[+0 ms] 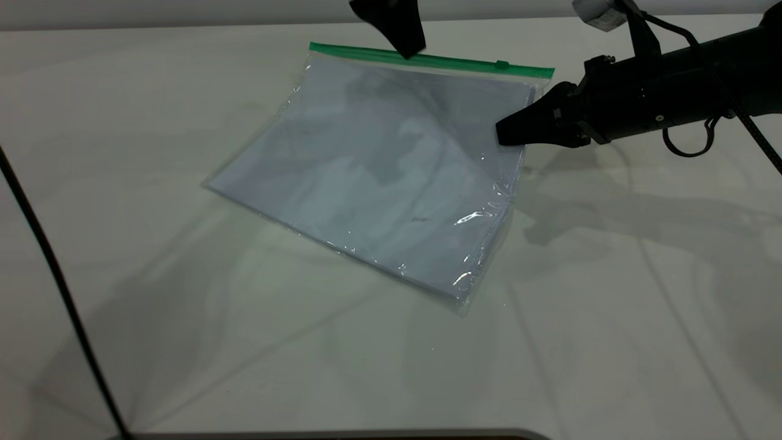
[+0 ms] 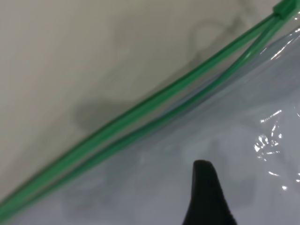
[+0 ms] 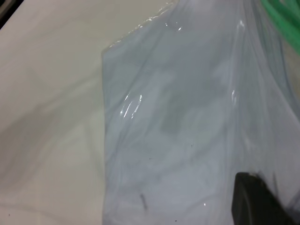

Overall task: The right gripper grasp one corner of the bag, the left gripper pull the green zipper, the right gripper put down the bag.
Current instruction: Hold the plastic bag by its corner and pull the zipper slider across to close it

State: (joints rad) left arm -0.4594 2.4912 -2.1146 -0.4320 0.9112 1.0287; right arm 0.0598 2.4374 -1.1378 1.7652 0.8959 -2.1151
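Observation:
The clear bag with white sheets inside lies tilted on the table, its far edge raised. The green zipper runs along that far edge, and its small slider sits near the right end. My right gripper reaches in from the right and is shut on the bag's right edge, just below the zipper corner. My left gripper hangs from above, right over the zipper's middle. In the left wrist view the zipper splits into two green strips away from the slider.
The white table spreads all round the bag. A black cable crosses the left front of it. The right arm's cable loop hangs under its body at the right.

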